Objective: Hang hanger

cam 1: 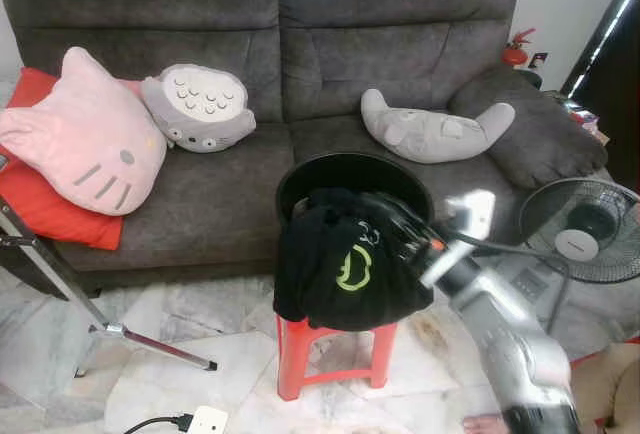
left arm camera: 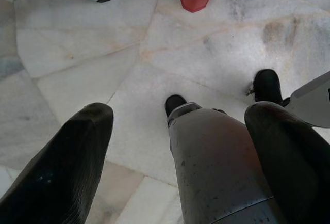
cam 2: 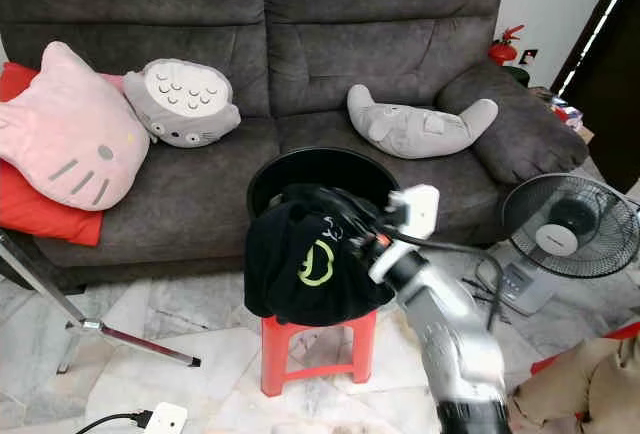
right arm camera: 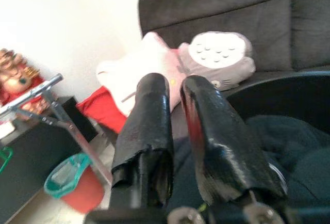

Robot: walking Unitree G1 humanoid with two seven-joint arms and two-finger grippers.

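Right gripper [cam 2: 352, 222], fingers nearly closed on nothing visible, reaches over the black garment with yellow-green logo [cam 1: 345, 269] draped on the round black basin [cam 1: 352, 176], at the red plastic stool's [cam 1: 335, 352] 12 o'clock. Risk: tugging the cloth could tip the basin off. Left gripper [left arm camera: 175, 131] hangs released.

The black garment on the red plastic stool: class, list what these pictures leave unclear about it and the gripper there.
- Any hanger: folds of the black garment on the red plastic stool may hide it, eye views.
- Right gripper: black on black, grip unclear.
- Black round basin: contents covered.

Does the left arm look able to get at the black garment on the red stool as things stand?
Probably not without lifting first: the left gripper hangs low over the marble floor, while the right gripper is already at the black garment on the red stool.
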